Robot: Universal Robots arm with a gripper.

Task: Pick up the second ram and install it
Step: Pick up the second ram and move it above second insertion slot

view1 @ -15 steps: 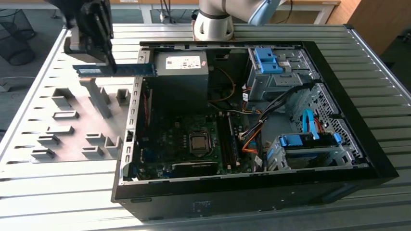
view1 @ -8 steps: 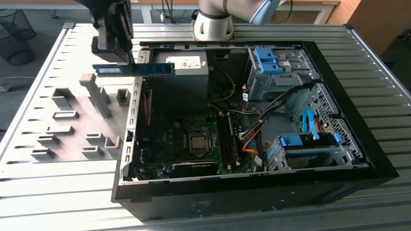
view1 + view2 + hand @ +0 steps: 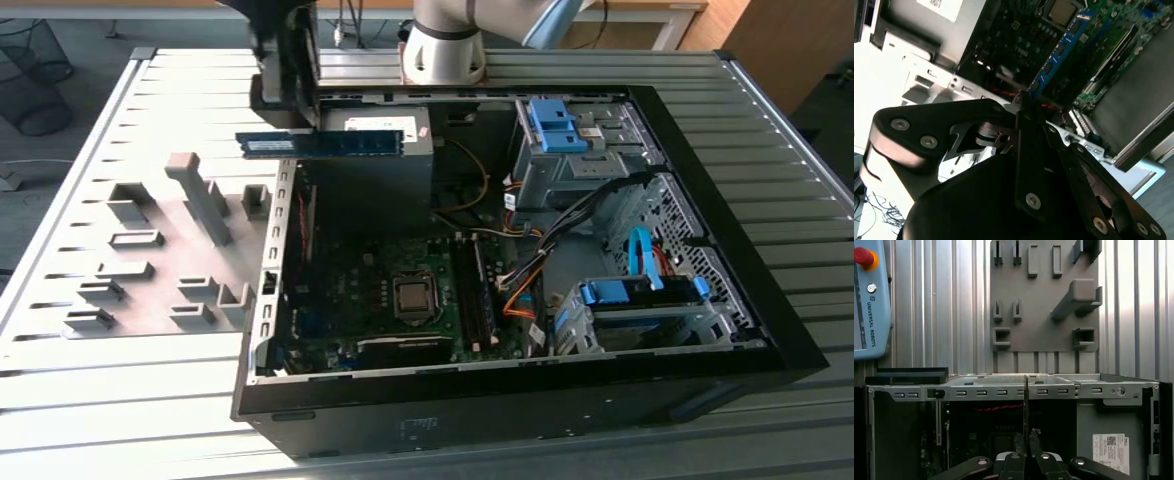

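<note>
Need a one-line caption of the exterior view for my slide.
Gripper holds the second ram in the air over the open computer case's wall, next to the grey holder plate.

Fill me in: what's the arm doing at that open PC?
The arm's gripper is shut on the second ram and holds it level in the air. It is above the open computer case, near the edge that borders the grey holder plate. In the second wrist view the stick points out over the motherboard. It is not yet seated in a slot.
</note>
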